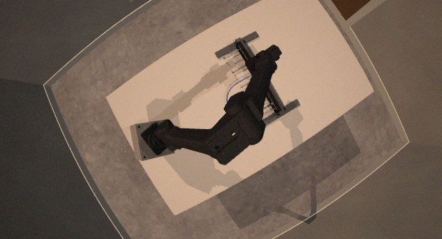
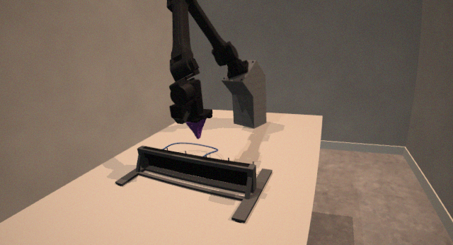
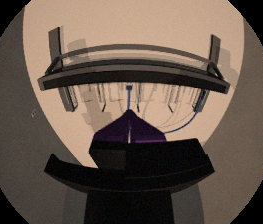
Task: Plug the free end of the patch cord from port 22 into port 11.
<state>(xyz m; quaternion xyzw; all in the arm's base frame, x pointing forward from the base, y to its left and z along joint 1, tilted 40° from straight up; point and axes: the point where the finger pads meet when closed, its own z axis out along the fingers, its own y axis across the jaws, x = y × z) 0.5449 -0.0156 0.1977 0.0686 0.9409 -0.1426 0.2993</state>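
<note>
Hovering clenched on nothing, the claw (image 2: 198, 137) (image 3: 129, 113) has the blue plug (image 3: 129, 87) at twelve o'clock in the wrist view, by the panel — latching unclear. Descending could snag the cord (image 1: 229, 88) (image 2: 187, 144) (image 3: 184, 126), looping toward two; pressing a stalled plug could tip the unfastened rack (image 1: 274, 95) (image 2: 198, 156) (image 3: 97, 75).

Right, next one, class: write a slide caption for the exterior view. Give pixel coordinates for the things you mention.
The arm's closed gripper (image 2: 198, 137) (image 3: 129, 113) hangs above the table (image 2: 117, 217) behind a patch-panel rack (image 2: 196, 156) with a blue cord (image 2: 187, 143) (image 3: 188, 125).

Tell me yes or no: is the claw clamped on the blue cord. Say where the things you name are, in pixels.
No, the claw (image 2: 198, 137) (image 3: 129, 113) is shut with its tip above the table, apart from the blue cord (image 2: 191, 144).
</note>
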